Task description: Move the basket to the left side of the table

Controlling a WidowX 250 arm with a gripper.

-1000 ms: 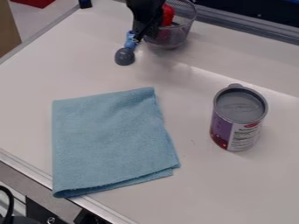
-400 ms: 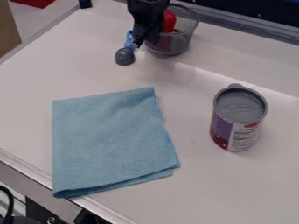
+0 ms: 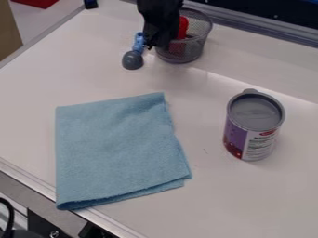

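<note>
Basket (image 3: pixel 181 52) and gripper (image 3: pixel 155 48) have both shifted slightly nearer the camera, away from the counter's (image 3: pixel 248 200) far edge; spoon, cloth and can lie as they were. The basket is upright near that edge, the gripper against its left wall in the view; whether it is pinching the mesh or spread, I cannot tell. Going left, the likeliest trouble is the spoon (image 3: pixel 132 60) just beside the basket: its base could shove it or ride up on it and tip. A weak hold on thin mesh could slip, and a one-sided pull might swing the red thing (image 3: pixel 182 27) inside. The basket is round-walled wire; the spoon has a blue handle and a rounded grey head; the cloth (image 3: pixel 118 148) is soft, folded and nappy; the can (image 3: pixel 255 135) is a smooth-sided cylinder with a grey lid.
</note>
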